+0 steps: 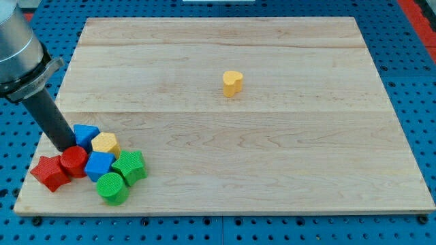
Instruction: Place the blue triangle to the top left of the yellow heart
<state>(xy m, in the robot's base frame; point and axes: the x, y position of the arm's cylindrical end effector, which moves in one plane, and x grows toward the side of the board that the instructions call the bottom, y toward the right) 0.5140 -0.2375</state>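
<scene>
The blue triangle (86,134) sits at the top of a cluster of blocks near the board's lower left corner. The yellow heart (232,82) stands alone above the middle of the board, far to the right of the triangle and higher up. My tip (67,145) rests on the board against the triangle's left side, just above the red cylinder (73,161). The rod slants up to the view's top left.
The cluster also holds a yellow block (105,143), a blue cube (99,165), a green star (129,167), a green cylinder (112,188) and a red star (49,172). The wooden board (272,170) lies on a blue pegboard.
</scene>
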